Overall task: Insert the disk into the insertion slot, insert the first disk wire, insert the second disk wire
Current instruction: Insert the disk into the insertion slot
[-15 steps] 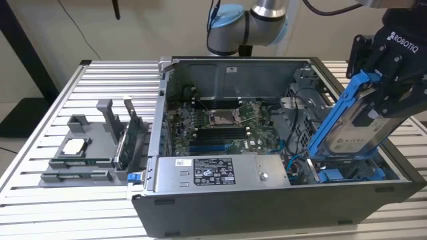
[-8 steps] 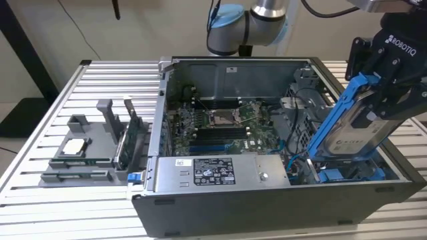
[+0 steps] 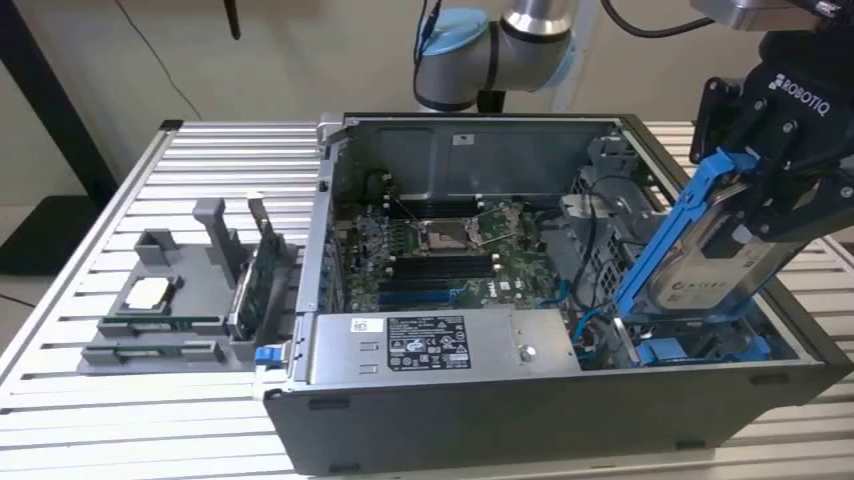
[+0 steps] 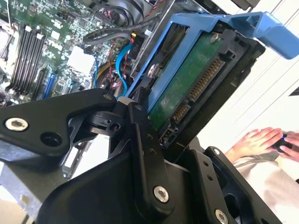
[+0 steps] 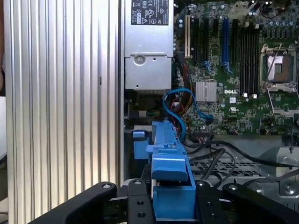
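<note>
The disk (image 3: pixel 705 262), silver-grey with a white label in a bright blue carrier, hangs tilted over the open computer case at the exterior view's right. My gripper (image 3: pixel 763 200) is shut on its upper end. Below it lies the insertion slot (image 3: pixel 697 346), a bay with blue rails inside the case; the disk's lower end is close above it. In the second wrist view the disk (image 4: pixel 187 84) shows its green board and connectors between my fingers (image 4: pixel 142 140). In the first wrist view the blue carrier (image 5: pixel 169 158) sits in my gripper (image 5: pixel 172 201). Blue wires (image 5: pixel 180 100) curl beside the bay.
A silver power-supply box (image 3: pixel 427 342) fills the case's front, with the motherboard (image 3: pixel 454 250) behind it. A grey parts holder (image 3: pixel 174 300) stands on the slatted metal table (image 3: pixel 120 410) at the exterior view's left. A person's hands (image 4: pixel 261 140) rest outside the case.
</note>
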You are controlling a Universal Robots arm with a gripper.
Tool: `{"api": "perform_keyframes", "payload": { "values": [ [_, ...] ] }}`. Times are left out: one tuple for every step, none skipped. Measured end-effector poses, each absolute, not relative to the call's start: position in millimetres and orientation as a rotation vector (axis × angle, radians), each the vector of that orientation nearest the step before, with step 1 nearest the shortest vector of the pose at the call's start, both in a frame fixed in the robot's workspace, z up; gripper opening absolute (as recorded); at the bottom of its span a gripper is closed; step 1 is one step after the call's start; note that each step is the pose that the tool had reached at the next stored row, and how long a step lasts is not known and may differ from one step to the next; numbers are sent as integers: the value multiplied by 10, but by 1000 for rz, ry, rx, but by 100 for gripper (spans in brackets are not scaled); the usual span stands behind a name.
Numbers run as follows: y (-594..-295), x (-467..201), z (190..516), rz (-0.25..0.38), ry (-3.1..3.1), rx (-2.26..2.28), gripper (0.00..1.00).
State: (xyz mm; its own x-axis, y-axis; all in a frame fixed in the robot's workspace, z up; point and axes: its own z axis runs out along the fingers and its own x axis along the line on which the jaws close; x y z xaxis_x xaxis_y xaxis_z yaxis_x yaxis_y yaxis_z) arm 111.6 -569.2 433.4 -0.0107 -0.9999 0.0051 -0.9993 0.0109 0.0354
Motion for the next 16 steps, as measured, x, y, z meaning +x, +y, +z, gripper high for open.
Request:
{"api": "perform_keyframes", "payload": {
  "values": [
    [-5692,1115,4334,-33,-2213,2190,33],
    [-5692,1111,4333,-31,-2214,2190,33],
    [-5693,1106,4334,-28,-2216,2192,33],
    [-5693,1099,4335,-24,-2218,2194,33],
    [-5692,1091,4335,-18,-2221,2197,33],
    [-5693,1082,4335,-10,-2224,2200,33],
    [-5693,1075,4336,0,-2229,2204,33],
    [-5694,1071,4335,10,-2234,2209,33],
    [-5694,1069,4334,19,-2238,2213,33],
    [-5694,1067,4335,27,-2241,2217,33],
    [-5695,1067,4335,30,-2243,2218,33],
    [-5695,1067,4335,30,-2243,2218,33],
    [-5694,1067,4335,30,-2243,2218,33],
    [-5694,1067,4334,30,-2243,2218,33],
    [-5694,1067,4334,30,-2243,2218,33],
    [-5694,1067,4332,30,-2243,2218,33]
  ]
}}
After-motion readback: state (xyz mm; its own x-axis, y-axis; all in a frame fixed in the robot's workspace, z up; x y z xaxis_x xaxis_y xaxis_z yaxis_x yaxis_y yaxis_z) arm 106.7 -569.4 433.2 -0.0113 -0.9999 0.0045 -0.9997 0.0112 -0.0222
